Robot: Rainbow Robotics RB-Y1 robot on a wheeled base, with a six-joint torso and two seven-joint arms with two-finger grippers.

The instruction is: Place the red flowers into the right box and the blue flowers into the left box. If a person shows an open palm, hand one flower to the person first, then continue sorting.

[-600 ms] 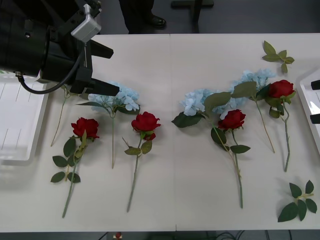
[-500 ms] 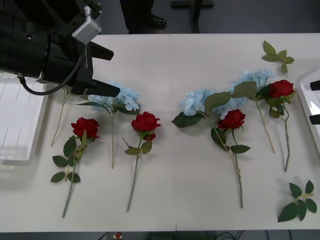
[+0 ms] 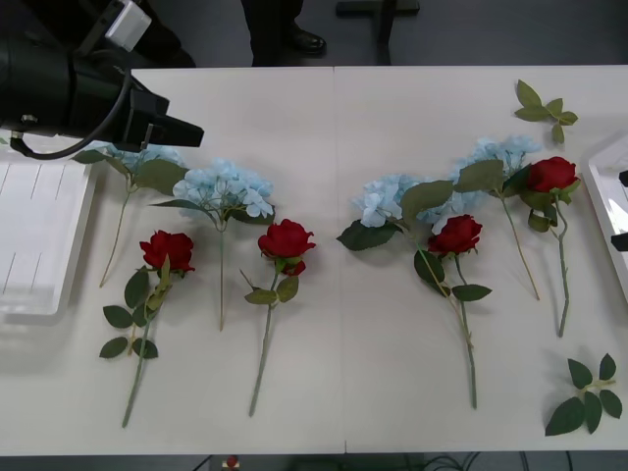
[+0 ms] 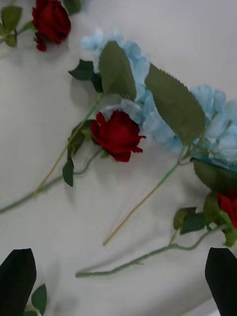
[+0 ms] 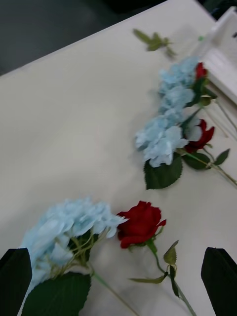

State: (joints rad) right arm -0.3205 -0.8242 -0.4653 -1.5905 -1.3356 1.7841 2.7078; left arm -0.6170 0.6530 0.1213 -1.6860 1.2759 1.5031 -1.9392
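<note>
Four red flowers [image 3: 286, 238] [image 3: 167, 248] [image 3: 455, 234] [image 3: 551, 174] lie on the white table among blue flowers [image 3: 224, 186] [image 3: 388, 196] [image 3: 505, 152] [image 3: 132, 157]. My left gripper [image 3: 177, 118] hovers open at the back left, just behind the leftmost blue flower, with nothing held. Its wrist view looks down on a blue flower [image 5: 69, 227] and a red flower [image 5: 140, 224]. The left box [image 3: 39, 235] sits at the left edge, the right box [image 3: 606, 191] at the right edge. My right gripper [image 3: 621, 208] is open over the right box, looking at a red flower [image 4: 117, 134]. The open palm is out of view.
Loose green leaf sprigs lie at the back right [image 3: 545, 106] and front right [image 3: 587, 392]. A person's dark legs and black shoe [image 3: 294, 37] stand behind the table's far edge. Bare tabletop lies along the back middle and the front middle.
My left arm has drawn back and to the left, away from the second blue flower, uncovering the leftmost blue flower. The flowers have not moved.
</note>
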